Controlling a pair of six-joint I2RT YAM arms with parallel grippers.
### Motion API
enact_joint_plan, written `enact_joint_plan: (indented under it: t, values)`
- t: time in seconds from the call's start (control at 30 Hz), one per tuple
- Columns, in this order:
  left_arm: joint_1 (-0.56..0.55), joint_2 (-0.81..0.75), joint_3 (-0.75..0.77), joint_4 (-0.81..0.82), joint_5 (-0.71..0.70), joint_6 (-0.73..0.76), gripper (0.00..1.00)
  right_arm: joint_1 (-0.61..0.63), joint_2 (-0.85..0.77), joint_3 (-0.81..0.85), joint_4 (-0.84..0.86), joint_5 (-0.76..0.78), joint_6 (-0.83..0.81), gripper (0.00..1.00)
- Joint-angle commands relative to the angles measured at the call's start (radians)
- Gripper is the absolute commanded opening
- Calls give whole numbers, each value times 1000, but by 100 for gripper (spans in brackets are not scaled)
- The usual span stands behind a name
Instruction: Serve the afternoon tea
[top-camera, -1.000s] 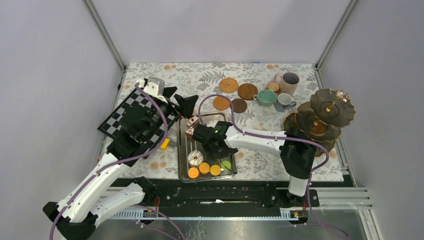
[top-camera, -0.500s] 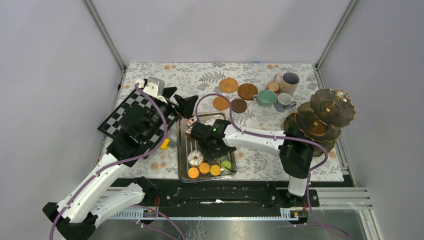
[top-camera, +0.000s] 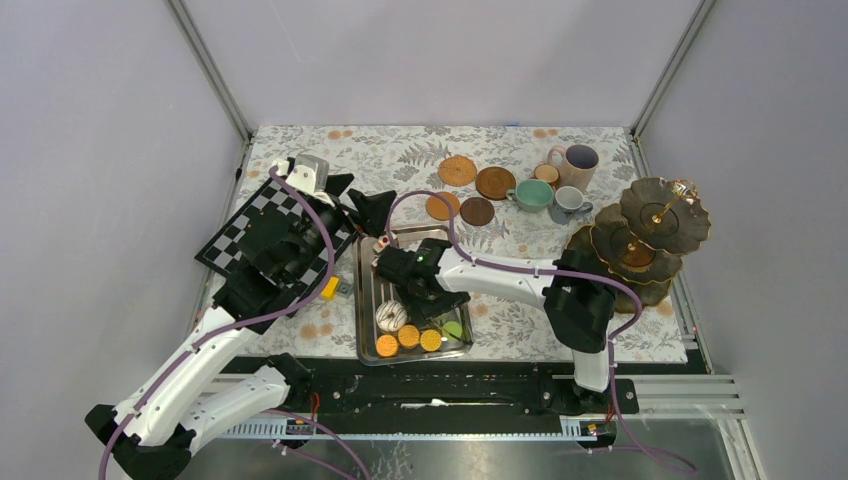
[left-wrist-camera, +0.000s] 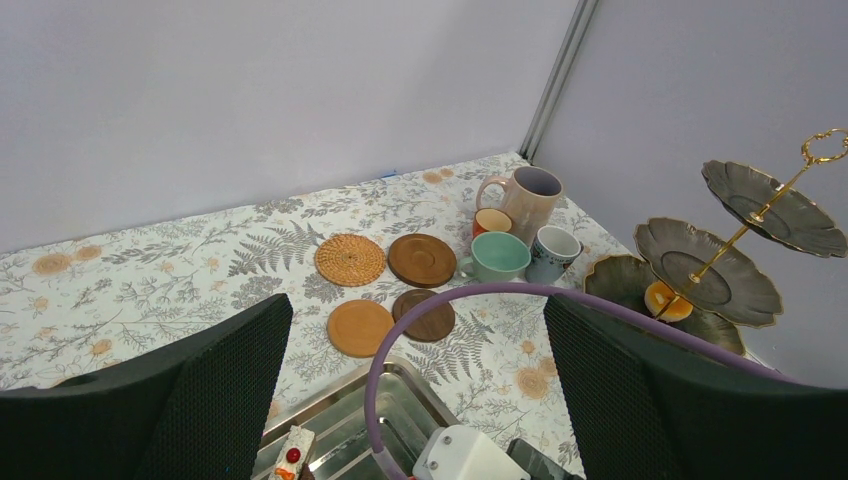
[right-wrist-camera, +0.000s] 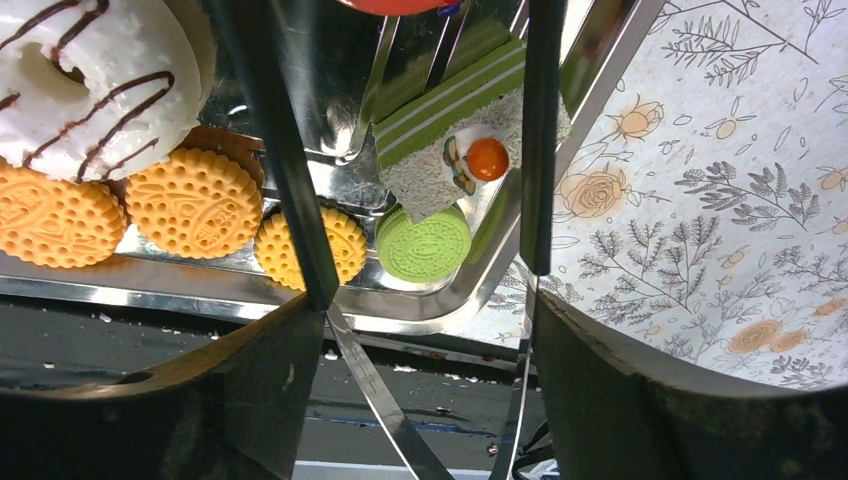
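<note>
**Bench** (top-camera: 330, 150): flat top under a fern-and-flower printed cloth, pale walls on three sides.

**Rectangular steel tray** (right-wrist-camera: 120, 281): mirror-bright, raised rim, rounded corners. It sits near the bench's front edge, left of centre.

**Tray contents:**
- White iced donut with chocolate drizzle (right-wrist-camera: 70, 60).
- Three round orange biscuits (right-wrist-camera: 195, 202), embossed, lying in a row along the near rim.
- Round green biscuit (right-wrist-camera: 425, 243), against the rim.
- Green-striped cake slice (right-wrist-camera: 440, 125): a wedge with a speckled face and an orange bead on top, just beside the green biscuit.
- Red-topped cake slice (left-wrist-camera: 291, 452), at the tray's far-left corner.

**Right tool** (right-wrist-camera: 415, 305): hangs over the tray's near-right corner, spread wide and holding a pair of tongs.

**Left tool** (left-wrist-camera: 415, 305): rough-textured black fingers (left-wrist-camera: 200, 400), spread wide with nothing between them. It is raised above the black-and-white chessboard (top-camera: 222, 238), left of the tray.

**Four round brown coasters** (left-wrist-camera: 421, 259): one woven, three smooth wood, clustered just behind the tray.

**Mugs:** glazed and packed close together, right of the coasters.
- Tall beige mug (left-wrist-camera: 525, 200)
- Teal mug (left-wrist-camera: 497, 256)
- Grey mug (left-wrist-camera: 553, 250)
- Small orange mug (left-wrist-camera: 491, 220)

**Dark three-tier stand** (left-wrist-camera: 710, 275): scalloped plates on a gold stem with a ring handle, at the bench's right edge. A small orange piece (left-wrist-camera: 660, 298) lies on a lower tier, partly hidden by the plate above.

**Room:** printed cloth borders the tray's right rim. A stretch of it runs between tray and stand, crossed overhead by the right arm.
</note>
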Motion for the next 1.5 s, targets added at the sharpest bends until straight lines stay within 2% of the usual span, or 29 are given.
enact_joint_plan:
  t: [0.0, 0.13, 0.3, 0.5, 0.73, 0.97, 1.1, 1.47]
  values:
    - [-3, -8, -5, 33, -7, 6, 99, -8, 5, 59, -45, 26, -12, 77]
    - [-4, -6, -6, 33, -2, 6, 99, -8, -16, 74, -30, 27, -16, 66]
    - [-3, -3, -4, 33, -1, 5, 99, -7, -45, 109, -34, 54, -9, 64]
    - [-3, -5, -3, 33, 1, 2, 99, -36, -160, 97, -59, 182, 77, 61]
    - [-3, -17, -1, 33, 17, -8, 99, -218, -422, -187, -42, 367, 338, 60]
    - [-4, -28, -1, 36, 28, -17, 99, -426, -649, -503, 96, 364, 488, 59]
    - [-4, -36, -3, 39, 28, -19, 99, -515, -649, -548, 118, 338, 519, 59]
    - [-3, -62, -5, 45, 33, -31, 99, -678, -549, -516, 158, 316, 549, 59]
